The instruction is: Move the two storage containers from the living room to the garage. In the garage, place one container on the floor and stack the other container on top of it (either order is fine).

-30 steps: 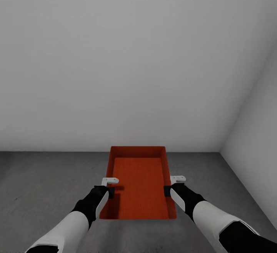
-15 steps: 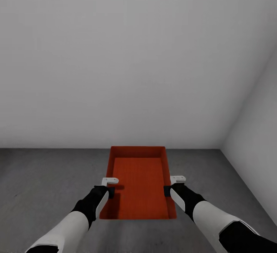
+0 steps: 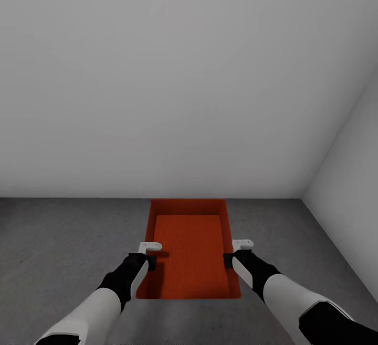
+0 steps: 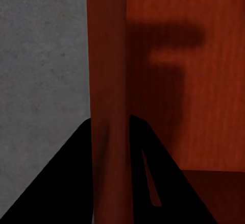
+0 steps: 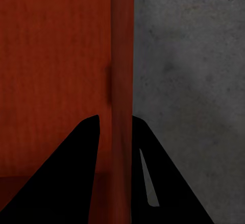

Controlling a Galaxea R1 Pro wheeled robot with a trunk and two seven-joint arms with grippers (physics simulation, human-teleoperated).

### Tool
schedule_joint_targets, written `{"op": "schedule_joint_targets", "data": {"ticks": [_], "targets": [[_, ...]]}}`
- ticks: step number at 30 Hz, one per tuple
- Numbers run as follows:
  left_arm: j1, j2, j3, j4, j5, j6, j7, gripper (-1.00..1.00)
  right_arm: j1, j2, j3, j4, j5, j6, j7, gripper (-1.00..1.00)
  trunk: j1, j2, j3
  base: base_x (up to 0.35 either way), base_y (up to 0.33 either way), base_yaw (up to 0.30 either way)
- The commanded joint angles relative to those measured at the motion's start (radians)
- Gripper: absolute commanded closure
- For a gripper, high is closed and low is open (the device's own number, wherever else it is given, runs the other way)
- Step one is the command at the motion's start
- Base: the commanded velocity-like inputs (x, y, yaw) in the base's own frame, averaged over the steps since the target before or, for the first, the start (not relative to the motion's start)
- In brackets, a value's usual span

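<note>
Gripping one orange-red bin [image 3: 189, 248] by its two long walls, the left gripper [image 3: 150, 261] and right gripper [image 3: 229, 260] each had their jaws closed on a rim, one finger inside and one outside, as both wrist views showed. The bin sat low over the grey concrete floor [image 3: 63, 240] near the white wall [image 3: 184, 83]; whether it touched the floor I could not tell. Each hold was a thin pinch on a tapered wall, so uneven lowering could tilt the bin or let a rim slip free.
</note>
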Motion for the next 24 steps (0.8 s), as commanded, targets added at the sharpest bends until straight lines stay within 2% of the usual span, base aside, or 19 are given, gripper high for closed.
{"op": "schedule_joint_targets", "data": {"ticks": [1, 24], "targets": [[0.0, 0.011, -0.017, 0.043, -0.008, 0.069, 0.006, 1.0, -0.002, -0.001, 0.038, -0.006, -0.021, 0.0, -0.006, 1.0, 0.004, -0.008, -0.006, 0.0, 0.0, 0.0], [0.0, 0.011, -0.017, 0.043, -0.008, 0.069, 0.006, 1.0, -0.002, -0.001, 0.038, -0.006, -0.021, 0.0, -0.006, 1.0, 0.092, -0.169, -0.115, 0.0, 0.0, 0.0]]}}
